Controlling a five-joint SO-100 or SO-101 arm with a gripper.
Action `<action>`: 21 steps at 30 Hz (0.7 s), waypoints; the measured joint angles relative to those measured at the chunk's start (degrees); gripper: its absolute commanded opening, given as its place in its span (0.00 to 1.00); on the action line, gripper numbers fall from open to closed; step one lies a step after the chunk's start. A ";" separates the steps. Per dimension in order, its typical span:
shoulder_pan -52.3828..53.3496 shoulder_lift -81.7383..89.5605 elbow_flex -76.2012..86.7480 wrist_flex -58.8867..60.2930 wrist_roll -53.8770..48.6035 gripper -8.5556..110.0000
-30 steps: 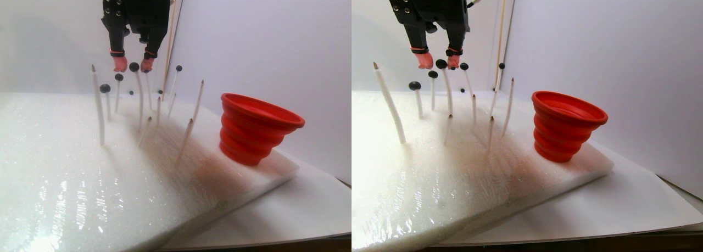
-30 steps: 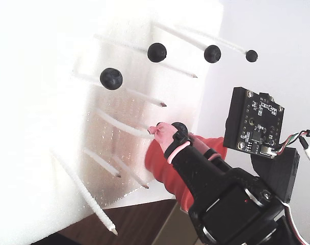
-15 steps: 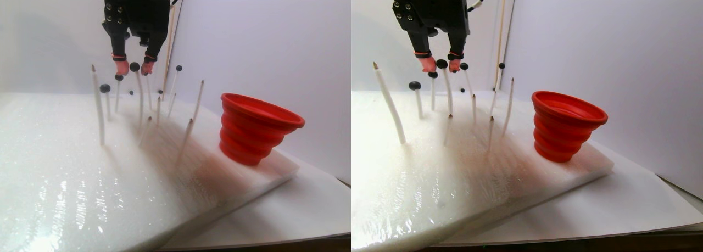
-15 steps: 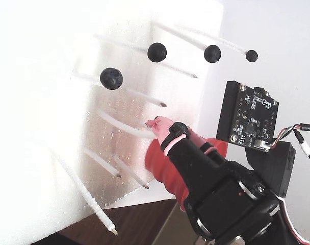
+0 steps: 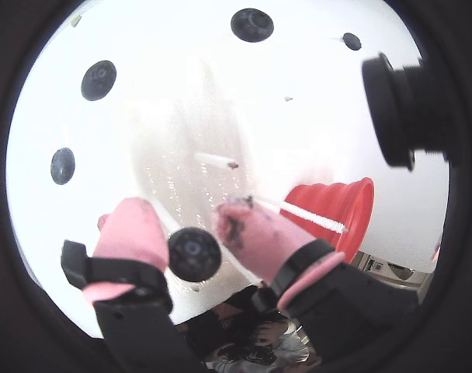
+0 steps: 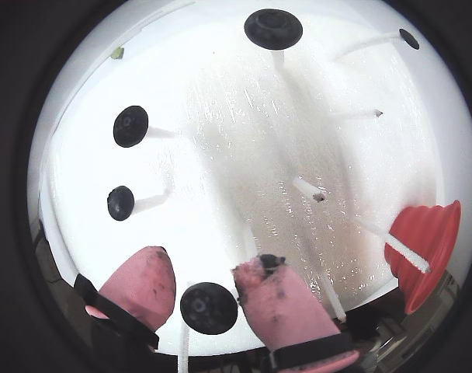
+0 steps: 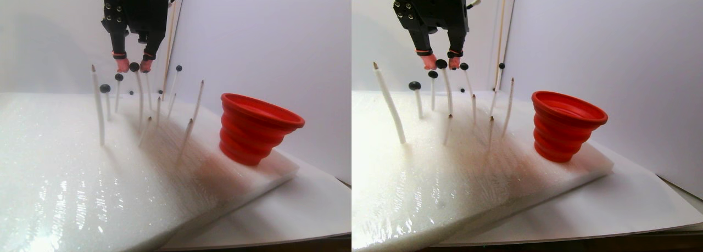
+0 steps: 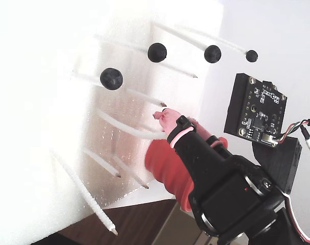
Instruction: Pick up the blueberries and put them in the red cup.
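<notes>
Both wrist views: close fisheyes looking down. Stereo pair: low, side-on. Fixed view: from above.

The blueberries [image 6: 209, 308] were matte blue-black on white sticks [image 7: 98, 106]. The ribbed cup [image 7: 252, 128] was red; the black pincer [image 5: 191, 225] had pink, smudged tips.

Several blueberries sit on the tips of thin white sticks standing in a white foam slab. They are small, round, matte blue-black balls. One berry [image 5: 194, 253] sits between the two pink fingertips; it shows again in the other wrist view [image 6: 209, 308]. Others stand apart: one [image 6: 130, 126], a smaller one [image 6: 120, 203] and one at the far edge [image 6: 273, 28]. The red cup [image 7: 255, 128], ribbed with a wide flared rim, stands upright, slightly tilted, on the slab's right end in the stereo pair view.
</notes>
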 measured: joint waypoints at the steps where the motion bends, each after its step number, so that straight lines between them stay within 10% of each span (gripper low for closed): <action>1: -0.09 0.00 0.00 0.00 0.00 0.20; 21: -0.62 0.00 0.00 2.81 0.53 0.18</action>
